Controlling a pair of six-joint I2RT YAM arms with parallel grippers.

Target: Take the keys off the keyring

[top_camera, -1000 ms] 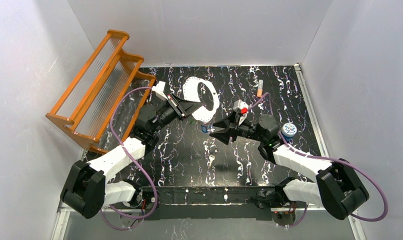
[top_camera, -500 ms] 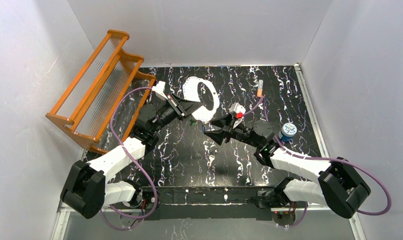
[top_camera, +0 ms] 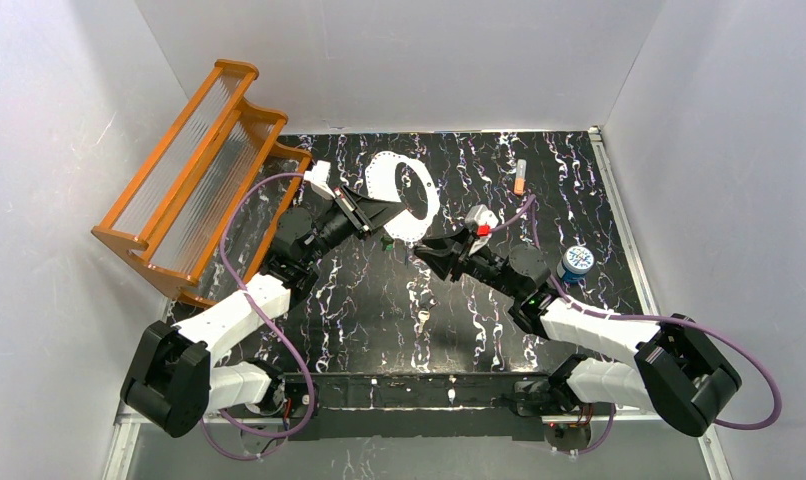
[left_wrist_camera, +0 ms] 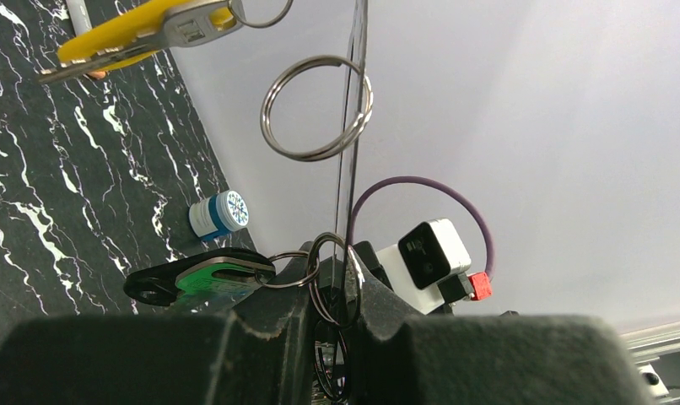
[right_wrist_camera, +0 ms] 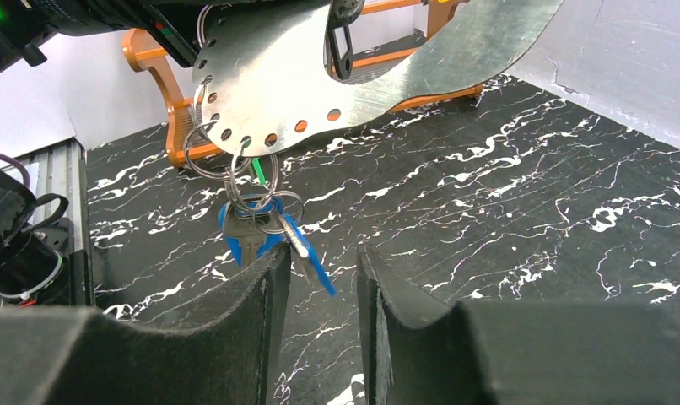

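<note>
My left gripper (top_camera: 387, 222) is shut on the near edge of the keyring (top_camera: 407, 198), a flat grey oval loop held up above the table. In the left wrist view the keyring (left_wrist_camera: 354, 126) shows edge-on between my closed fingers, with a bare split ring (left_wrist_camera: 317, 108), a yellow-headed key (left_wrist_camera: 138, 32) and a green-headed key (left_wrist_camera: 208, 279) on it. In the right wrist view the keyring (right_wrist_camera: 320, 80) has a row of holes, and blue-headed keys (right_wrist_camera: 265, 229) hang from it on split rings. My right gripper (right_wrist_camera: 317, 266) is open just below those keys, in the top view (top_camera: 420, 248) beside the left one.
An orange rack (top_camera: 204, 170) stands at the back left. A small orange-and-white tube (top_camera: 519, 177) lies at the back. A round blue-and-white tub (top_camera: 577, 261) sits to the right, behind the right arm. The table is black marble-patterned, with white walls around it.
My right gripper has moved slightly back, up to the blue keys hanging under the keyring. The left arm and the keyring have stayed in place.
</note>
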